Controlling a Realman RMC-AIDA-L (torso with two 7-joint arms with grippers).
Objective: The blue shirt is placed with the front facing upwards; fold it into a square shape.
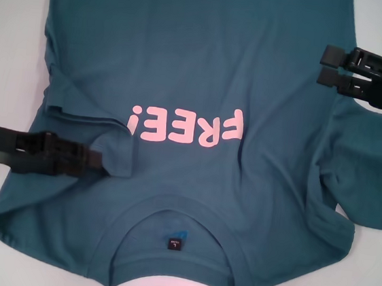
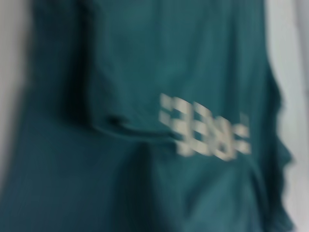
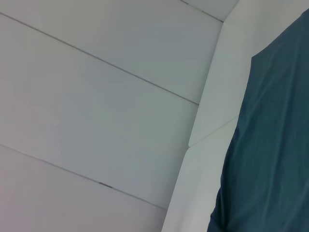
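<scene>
A: One shirt (image 1: 205, 76), teal-blue, lay front up on the white table (image 1: 11, 63), collar (image 1: 174, 240) nearest the robot, pink "FREE!" print (image 1: 186, 125) reading upside down in the head view. Condition?

B: Partly folded. Its left sleeve lay turned in over the body, leaving a crease beside the print; its right sleeve (image 1: 368, 182) lay out flat on the table, rumpled along the side seam.

A: Two grippers entered?

B: Yes. Left gripper (image 1: 100, 161) sat low over the folded-in sleeve, just left of the print, fingertips partly open at the cloth; whether cloth was pinched could not be told. Right gripper (image 1: 329, 67) stood at the shirt's right edge, above that sleeve, its two fingers wide apart, nothing between them.

A: Wrist views?

B: Left showed shirt (image 2: 145, 183) and print (image 2: 205, 128), blurred. Right showed the shirt's edge (image 3: 270, 145) against white panels (image 3: 96, 121).
</scene>
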